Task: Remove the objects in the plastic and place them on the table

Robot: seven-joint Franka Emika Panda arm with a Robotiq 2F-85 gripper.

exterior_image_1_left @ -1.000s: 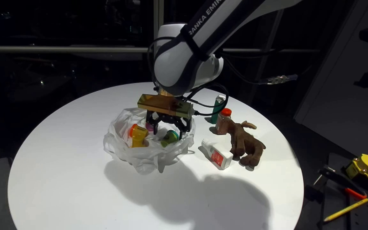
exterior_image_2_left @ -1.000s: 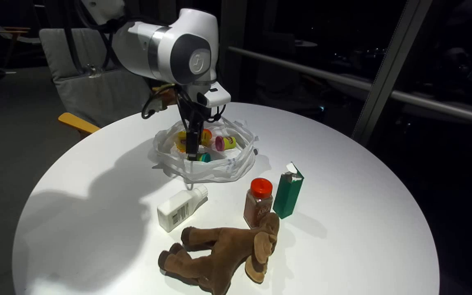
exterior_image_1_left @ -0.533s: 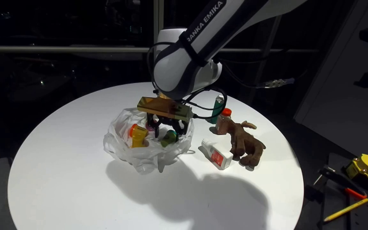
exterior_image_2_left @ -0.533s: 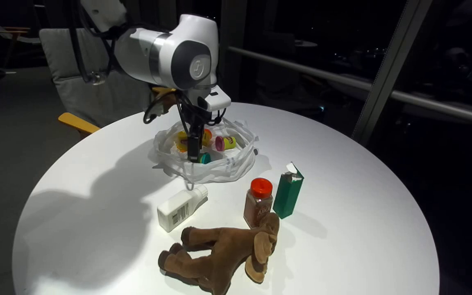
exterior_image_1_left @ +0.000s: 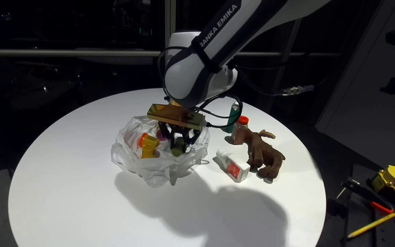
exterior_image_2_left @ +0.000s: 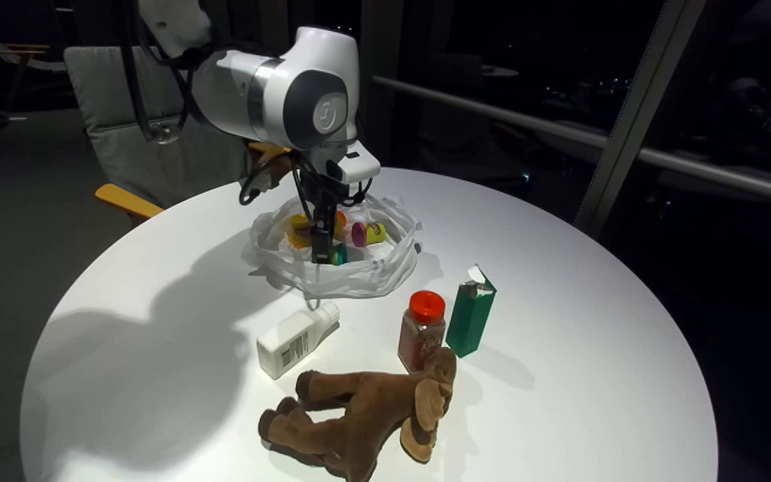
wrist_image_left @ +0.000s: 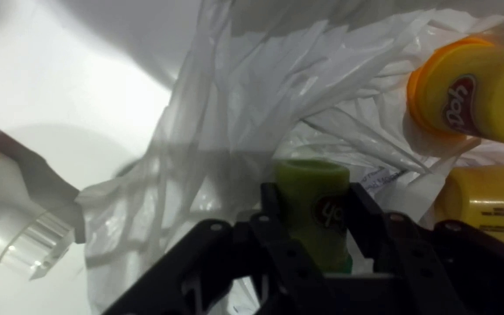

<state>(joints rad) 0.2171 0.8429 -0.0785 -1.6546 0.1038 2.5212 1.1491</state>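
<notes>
- One black gripper (wrist_image_left: pixel 312 190) clasps a green tub (wrist_image_left: pixel 304 210) from both sides inside a crumpled nest of plastic (exterior_image_1_left: pixel 163 168).
- Smooth, rounded walls could let the green tub roll free during a lift if the pinch sits off-center.
- Loose plastic just beside the gripper may snag as the green tub rises, hauling up or spilling the purple-lidded tub (exterior_image_2_left: pixel 369 234) and orange-lidded tub (wrist_image_left: pixel 475 92).
- Upright on the table (exterior_image_1_left: pixel 81 192), a red-capped jar (exterior_image_2_left: pixel 421 338) could topple if the green tub swings too low.

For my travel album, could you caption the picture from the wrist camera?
Inside the crinkled plastic, the gripper clasps a green tub, an orange-lidded yellow tub nearby.
</notes>
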